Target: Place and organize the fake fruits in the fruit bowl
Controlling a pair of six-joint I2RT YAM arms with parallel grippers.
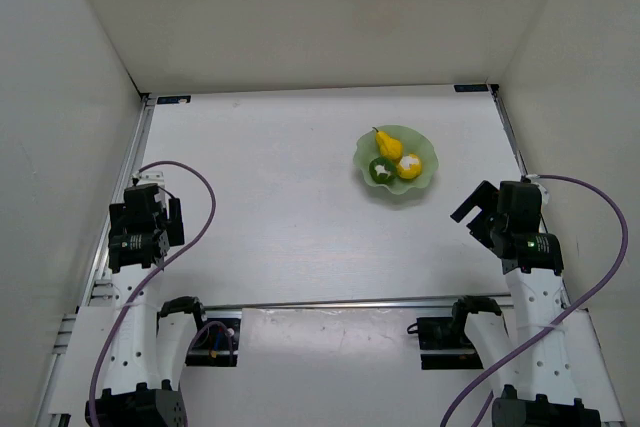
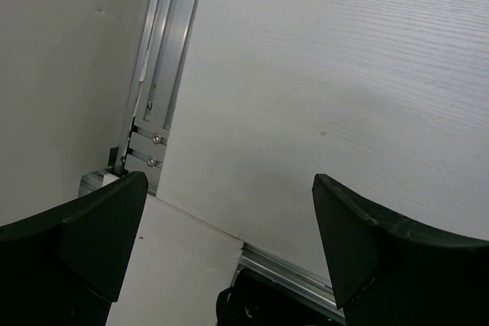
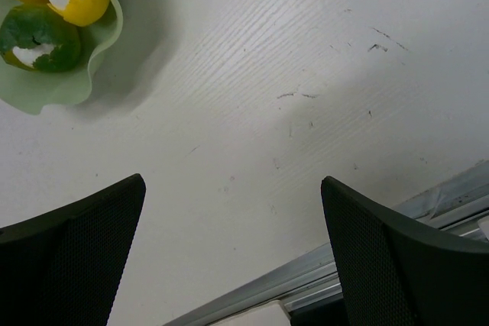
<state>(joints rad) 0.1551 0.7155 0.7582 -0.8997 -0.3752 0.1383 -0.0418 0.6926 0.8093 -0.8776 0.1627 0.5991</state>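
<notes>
Fruit bowl (image 1: 400, 189): pale green with a wavy rim, it sits on the white table (image 1: 280, 177) right of centre, toward the far side and nearer the right arm.
Fruits: all three lie in the bowl, clustered and touching. The yellow pear (image 1: 387, 145) is at the far side with its stem pointing far-left, the green round one (image 1: 381, 171) is near-left, and the yellow one with the white patch (image 1: 409, 166) is on the right.
Right gripper (image 3: 233, 182): jaws spread wide, holding nothing. It hangs over bare table on the near-right of the bowl, apart from it; the right wrist view catches the bowl in its upper left corner.
Right arm: rises from its base at the near edge, wrist angled toward the bowl.
Left gripper (image 2: 229, 181): jaws equally wide, empty. It is poised over the table's left margin, beside the aluminium rail (image 2: 172, 51).
Left arm: folded close to the left wall (image 1: 60, 147), well apart from the bowl.
Edges: the back wall (image 1: 320, 17) and right wall (image 1: 580, 67) close in the table; the bowl is nearer the right wall than the left.
Open room: plain white surface runs from the left arm across to the bowl, and a narrower strip separates the bowl from the right gripper.
Cables: a purple cable (image 1: 195, 197) loops off each arm, on the left arm's inner side and the right arm's outer side.
</notes>
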